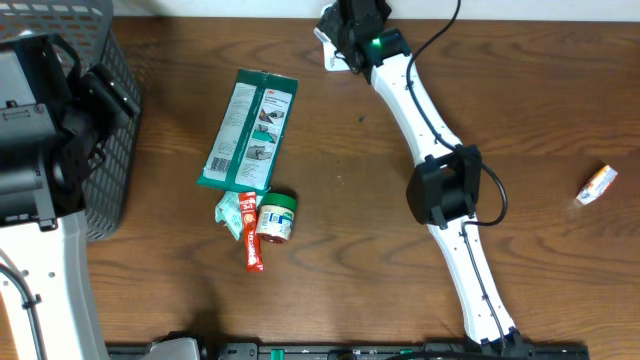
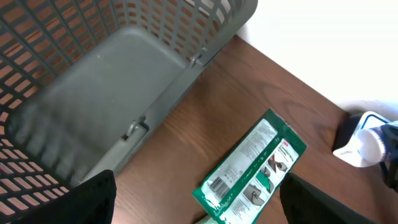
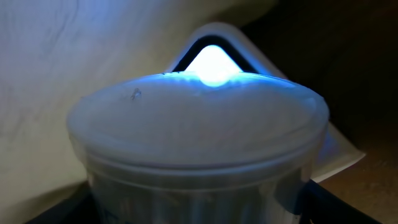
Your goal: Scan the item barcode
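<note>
Overhead: R arm reaches across the desk (image 1: 380, 260) to the far edge, R end effector (image 1: 345, 35) right at the white scanner (image 1: 331, 55). R wrist cam is filled by a white-lidded tub (image 3: 196, 124) sitting between the dark fingers, so R is gripping the tub. Scanner's window glows white-blue just behind the lid rim. Can't tell if tub touches the scanner; very close at least. Label side of the tub not readable in any view.

L wrist cam: L end effector (image 2: 198, 199) has jaws wide apart w/ nothing between them, so open. It hangs near the grey basket (image 2: 124, 74) at the L edge of the desk, and overhead puts the L arm partly over the basket. Same cam catches the tub far right, up against the scanner, w/ R's black fingers beside it.

Other stuff on desk, mid-left:
- long green pack (image 1: 250, 130) lying flat, slightly tilted, near the basket but apart
- small jar w/ green lid (image 1: 276, 218) on its side just below the pack
- red sachet (image 1: 250, 240) and small green packet (image 1: 230, 212) touching the jar on its L side
- small white/orange item (image 1: 598, 185) alone near the R edge, well apart from the rest
</note>
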Robot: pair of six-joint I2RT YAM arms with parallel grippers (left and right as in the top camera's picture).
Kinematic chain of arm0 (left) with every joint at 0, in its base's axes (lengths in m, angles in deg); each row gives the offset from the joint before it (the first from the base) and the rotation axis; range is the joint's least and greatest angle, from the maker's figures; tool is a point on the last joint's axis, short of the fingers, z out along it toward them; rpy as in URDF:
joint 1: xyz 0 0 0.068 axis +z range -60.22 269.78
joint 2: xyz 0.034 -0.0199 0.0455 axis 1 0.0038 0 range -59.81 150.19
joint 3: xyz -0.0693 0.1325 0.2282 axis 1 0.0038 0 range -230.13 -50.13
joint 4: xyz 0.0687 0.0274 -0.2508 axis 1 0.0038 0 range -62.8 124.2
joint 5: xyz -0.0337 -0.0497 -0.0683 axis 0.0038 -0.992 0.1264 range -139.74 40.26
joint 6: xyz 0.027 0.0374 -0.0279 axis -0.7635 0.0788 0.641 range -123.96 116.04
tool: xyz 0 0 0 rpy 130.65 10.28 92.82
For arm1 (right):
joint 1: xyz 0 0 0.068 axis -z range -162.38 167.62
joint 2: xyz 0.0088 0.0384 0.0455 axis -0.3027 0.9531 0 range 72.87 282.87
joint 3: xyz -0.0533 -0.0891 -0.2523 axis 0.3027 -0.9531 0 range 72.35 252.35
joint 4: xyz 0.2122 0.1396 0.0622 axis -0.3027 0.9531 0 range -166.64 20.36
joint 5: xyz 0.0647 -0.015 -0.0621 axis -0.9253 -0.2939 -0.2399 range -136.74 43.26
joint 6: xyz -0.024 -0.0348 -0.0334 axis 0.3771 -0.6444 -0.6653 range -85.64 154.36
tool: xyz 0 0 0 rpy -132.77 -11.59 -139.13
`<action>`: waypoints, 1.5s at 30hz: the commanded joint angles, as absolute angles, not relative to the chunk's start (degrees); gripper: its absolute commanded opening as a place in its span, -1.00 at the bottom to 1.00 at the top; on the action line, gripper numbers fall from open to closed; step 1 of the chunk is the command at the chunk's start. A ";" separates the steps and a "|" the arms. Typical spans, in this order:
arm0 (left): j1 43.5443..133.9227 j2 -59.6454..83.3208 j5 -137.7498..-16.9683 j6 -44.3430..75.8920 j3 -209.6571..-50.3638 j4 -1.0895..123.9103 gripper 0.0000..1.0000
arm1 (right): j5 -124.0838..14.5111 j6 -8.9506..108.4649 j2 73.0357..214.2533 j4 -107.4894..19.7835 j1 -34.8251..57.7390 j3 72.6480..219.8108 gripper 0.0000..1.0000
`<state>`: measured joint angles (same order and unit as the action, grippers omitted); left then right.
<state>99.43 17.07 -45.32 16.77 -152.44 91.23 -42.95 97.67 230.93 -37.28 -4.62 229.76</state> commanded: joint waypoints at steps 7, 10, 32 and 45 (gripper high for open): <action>99.74 17.25 -45.01 16.22 -152.26 91.08 0.62 | -43.65 101.86 231.45 -39.16 -4.07 229.95 -0.98; 99.74 17.25 -45.01 16.22 -152.26 91.08 0.63 | -43.65 102.08 231.45 -39.21 -4.09 229.38 -0.98; 99.74 17.25 -45.01 16.22 -152.26 91.08 0.62 | -47.26 77.41 211.35 -22.47 -1.17 229.41 -0.98; 99.74 17.25 -45.01 16.22 -152.26 91.08 0.63 | -32.04 62.98 187.72 10.54 5.24 229.41 -0.98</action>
<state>99.45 17.07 -45.32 16.77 -152.41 91.19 -39.50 65.71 188.59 7.08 3.38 229.86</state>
